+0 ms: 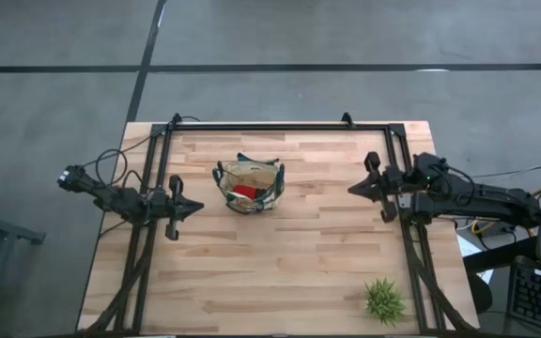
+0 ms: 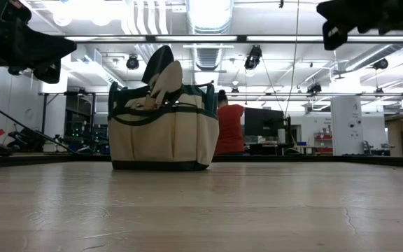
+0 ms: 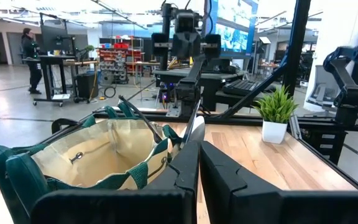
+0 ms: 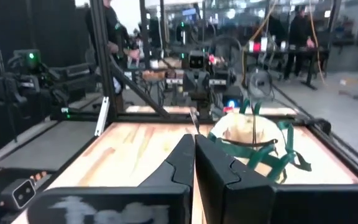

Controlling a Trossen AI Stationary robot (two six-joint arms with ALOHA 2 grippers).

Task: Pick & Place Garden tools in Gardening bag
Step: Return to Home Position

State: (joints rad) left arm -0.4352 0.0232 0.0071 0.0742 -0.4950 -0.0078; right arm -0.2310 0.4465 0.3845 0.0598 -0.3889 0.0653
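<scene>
The tan gardening bag (image 1: 249, 186) with dark green trim stands upright on its base, on the table's far half, a little left of centre. A small red item (image 1: 243, 192) lies inside it. In the low view two trowel blades (image 2: 164, 75) stick up out of the bag (image 2: 163, 136). My left gripper (image 1: 199, 207) hovers level to the left of the bag, shut and with nothing in it (image 3: 199, 158). My right gripper (image 1: 350, 190) hovers level to the right of the bag, also shut and with nothing in it (image 4: 194, 152). Both point toward the bag.
A small green spiky plant (image 1: 383, 300) in a white pot (image 3: 273, 130) stands near the table's front right corner. A black frame (image 1: 280, 127) runs along the far edge and both sides. Bare wood lies in front of the bag. A person in red (image 2: 229, 126) stands in the room behind.
</scene>
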